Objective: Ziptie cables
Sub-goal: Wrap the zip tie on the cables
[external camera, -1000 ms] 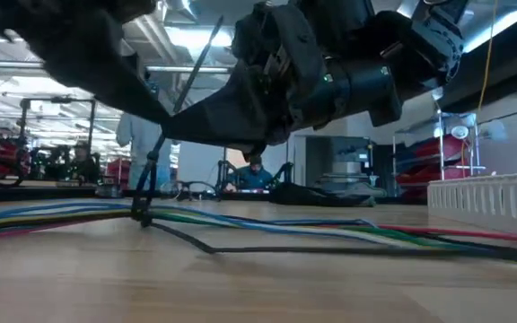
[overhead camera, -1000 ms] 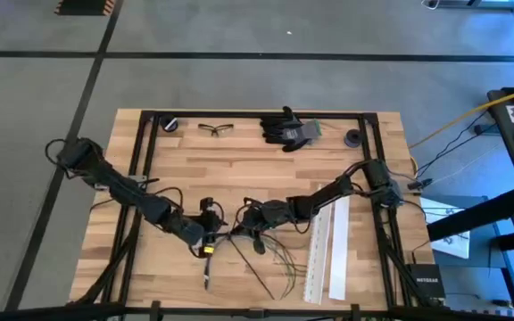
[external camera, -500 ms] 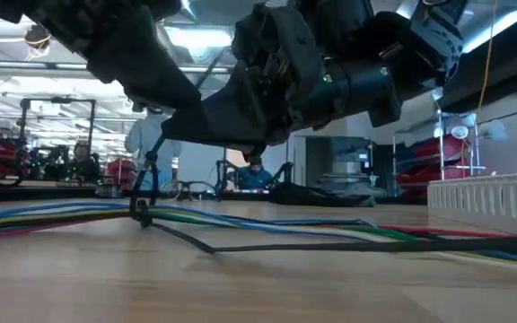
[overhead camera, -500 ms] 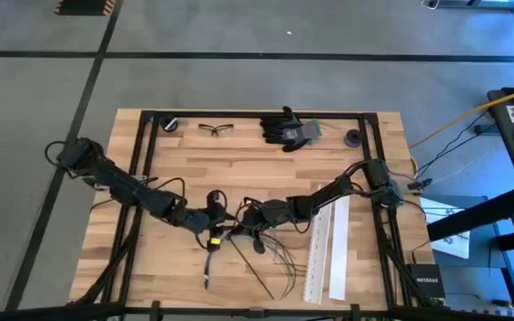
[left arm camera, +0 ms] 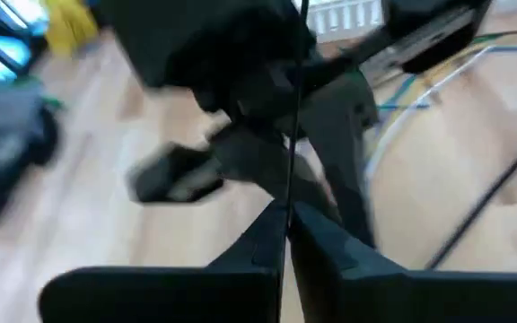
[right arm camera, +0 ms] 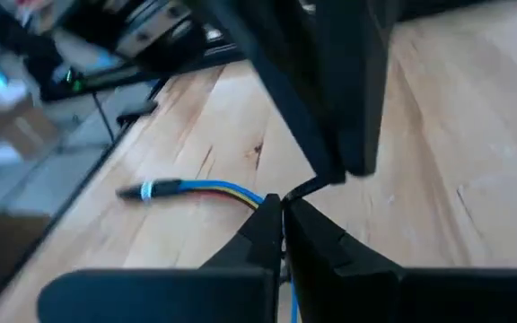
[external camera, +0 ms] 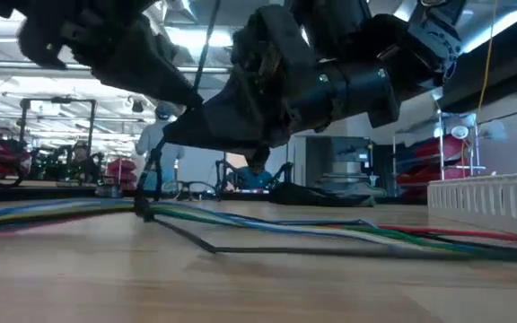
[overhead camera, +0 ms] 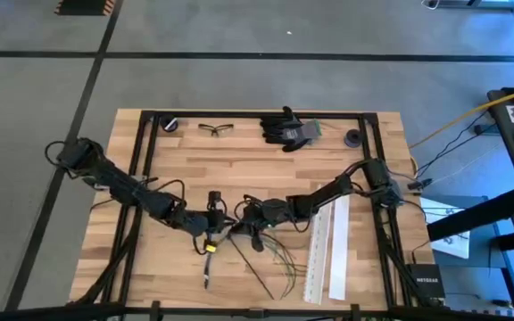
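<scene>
Jaws of both my grippers are pressed together: left gripper [left arm camera: 287,224] pinches the zip tie tail [left arm camera: 291,117], right gripper [right arm camera: 283,215] is just above the cables [external camera: 267,224] near the table's middle. Yank unevenly and I'd guess the tail slips free.

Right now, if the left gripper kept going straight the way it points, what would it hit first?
Most likely the right gripper. In the high view the left gripper points across the table at it, with only a small gap between them above the cables. Its jaws are shut on a thin black strand. Depth is uncertain.
</scene>
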You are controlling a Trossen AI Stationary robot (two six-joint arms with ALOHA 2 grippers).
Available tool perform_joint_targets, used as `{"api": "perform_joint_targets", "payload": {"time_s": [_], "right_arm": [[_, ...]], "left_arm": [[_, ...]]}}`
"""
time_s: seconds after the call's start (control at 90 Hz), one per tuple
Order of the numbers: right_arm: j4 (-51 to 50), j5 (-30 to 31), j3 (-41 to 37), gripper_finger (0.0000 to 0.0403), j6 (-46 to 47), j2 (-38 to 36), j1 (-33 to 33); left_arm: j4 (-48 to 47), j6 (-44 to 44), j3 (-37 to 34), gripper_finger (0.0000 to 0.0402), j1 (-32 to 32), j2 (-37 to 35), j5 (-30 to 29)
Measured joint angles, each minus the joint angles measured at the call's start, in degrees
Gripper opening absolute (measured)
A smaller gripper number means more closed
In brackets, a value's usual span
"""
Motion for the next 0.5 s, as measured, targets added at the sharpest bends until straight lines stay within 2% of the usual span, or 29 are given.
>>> {"api": "perform_joint_targets", "payload": {"time_s": [0.189,0.322,0.389,0.5], "right_arm": [[-3.66,-8.12,0.11,0.007,3.78,-4.14,-3.17],[-16.09,-13.85,0.18,0.0122,0.76,-9.13,-5.66],[-22.85,-11.19,0.2,0.0139,-2.88,-11.5,-5.76],[-27.73,-1.83,0.1,0.0146,-9.58,-13.01,-4.17]], "left_arm": [[0.0,5.15,1.33,0.0,0.07,-0.07,-1.24],[-0.24,5.33,1.35,0.0,-0.08,-0.18,-1.06],[-0.08,5.51,1.35,0.0,-0.23,-0.29,-1.05],[-0.04,4.79,1.35,0.0,-0.32,-0.56,-1.0]]}}
